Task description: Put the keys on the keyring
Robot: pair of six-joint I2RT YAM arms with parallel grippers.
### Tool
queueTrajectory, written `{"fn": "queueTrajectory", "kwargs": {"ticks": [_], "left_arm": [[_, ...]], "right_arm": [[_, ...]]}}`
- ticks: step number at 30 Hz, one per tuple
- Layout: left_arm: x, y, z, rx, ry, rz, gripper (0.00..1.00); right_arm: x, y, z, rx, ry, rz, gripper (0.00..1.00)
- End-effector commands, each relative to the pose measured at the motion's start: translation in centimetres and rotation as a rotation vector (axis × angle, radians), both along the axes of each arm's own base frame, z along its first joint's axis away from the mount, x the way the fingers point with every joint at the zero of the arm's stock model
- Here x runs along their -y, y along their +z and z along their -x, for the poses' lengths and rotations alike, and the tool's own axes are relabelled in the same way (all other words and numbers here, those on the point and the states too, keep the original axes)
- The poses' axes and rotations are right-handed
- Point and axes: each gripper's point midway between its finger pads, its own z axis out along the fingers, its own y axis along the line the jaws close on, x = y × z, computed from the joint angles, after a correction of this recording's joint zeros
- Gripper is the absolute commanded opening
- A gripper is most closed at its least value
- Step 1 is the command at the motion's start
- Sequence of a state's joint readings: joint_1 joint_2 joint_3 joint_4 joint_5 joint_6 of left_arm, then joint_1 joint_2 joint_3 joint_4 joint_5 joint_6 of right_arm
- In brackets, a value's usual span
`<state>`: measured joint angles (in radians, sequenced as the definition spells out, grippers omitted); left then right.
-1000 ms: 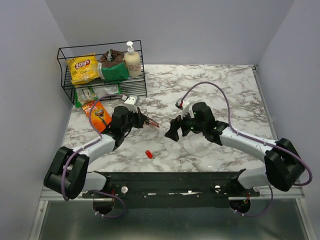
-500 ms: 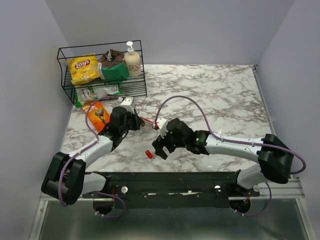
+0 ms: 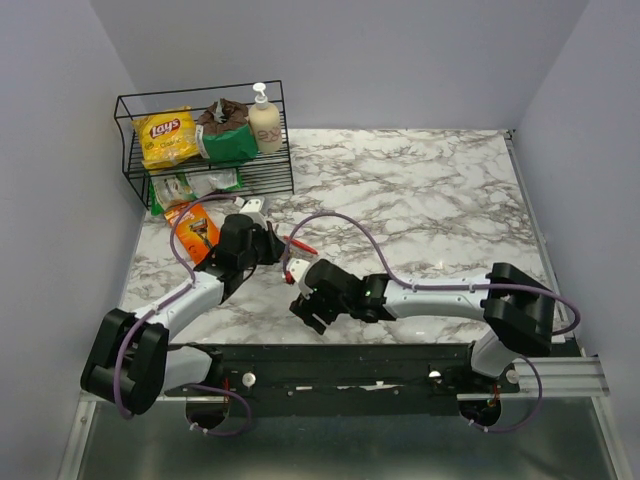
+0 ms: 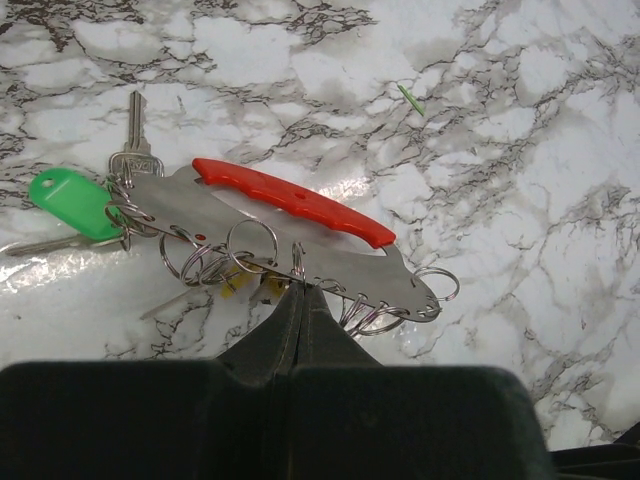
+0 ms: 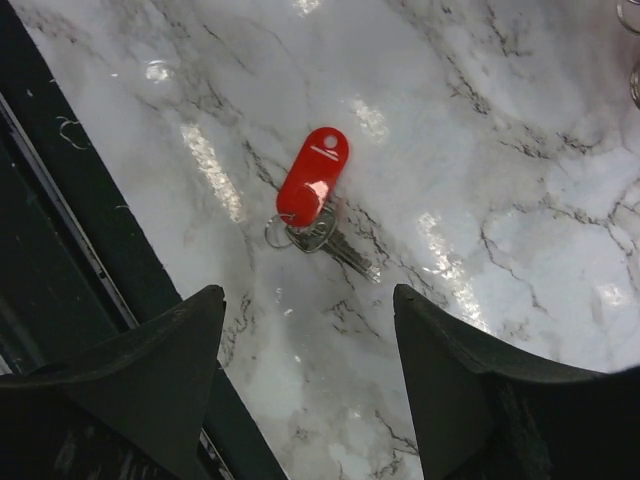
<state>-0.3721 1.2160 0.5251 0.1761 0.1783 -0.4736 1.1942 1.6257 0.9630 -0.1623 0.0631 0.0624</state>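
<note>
Fingers of the left gripper (image 4: 298,292) are pressed fully together on the silvery lower edge of the keyring (image 4: 290,200); whether it rests on the marble table (image 4: 520,120) or hangs just above cannot be told. At the keyring's left end in the wrist view sit a green-tagged key (image 4: 68,200) and a plain silver key (image 4: 135,140). Toward the arm bases from the keyring, apart from it, a red-tagged key (image 5: 312,178) lies flat, and the right gripper (image 5: 307,300) hovers over it, jaws spread wide, gripping nothing.

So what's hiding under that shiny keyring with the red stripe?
Small rings and a bit of a yellow tag peek out beneath the keyring. The rest of that tag is covered by the keyring and the left gripper.
</note>
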Motion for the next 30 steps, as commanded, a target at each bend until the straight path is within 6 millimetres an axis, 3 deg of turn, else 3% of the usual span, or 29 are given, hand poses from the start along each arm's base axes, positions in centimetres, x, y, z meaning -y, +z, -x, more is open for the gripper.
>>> {"fn": "queueTrajectory", "kwargs": {"ticks": [1,8,20,30], "left_arm": [[-0.9,0.0,0.4,-0.022,0.038,-0.01,0.0],[-1.2,-0.8,0.5,-0.078,0.057,-0.004,0.0],[-3.0,0.1,-0.7,-0.086,0.1,-0.009,0.0],[-3.0,0.4,-1.3,-0.085,0.092,-0.005,0.0]], "right_arm": [[-1.2,-0.3,0.8,0.005,0.025,0.015,0.72],[-2.4,-1.5,1.5,-0.027,0.084,0.049,0.6],[-3.0,-2.8,2.6,-0.072,0.145,0.111,0.51],[-3.0,-4.5,2.7,-0.105,0.15,0.187,0.34]]}}
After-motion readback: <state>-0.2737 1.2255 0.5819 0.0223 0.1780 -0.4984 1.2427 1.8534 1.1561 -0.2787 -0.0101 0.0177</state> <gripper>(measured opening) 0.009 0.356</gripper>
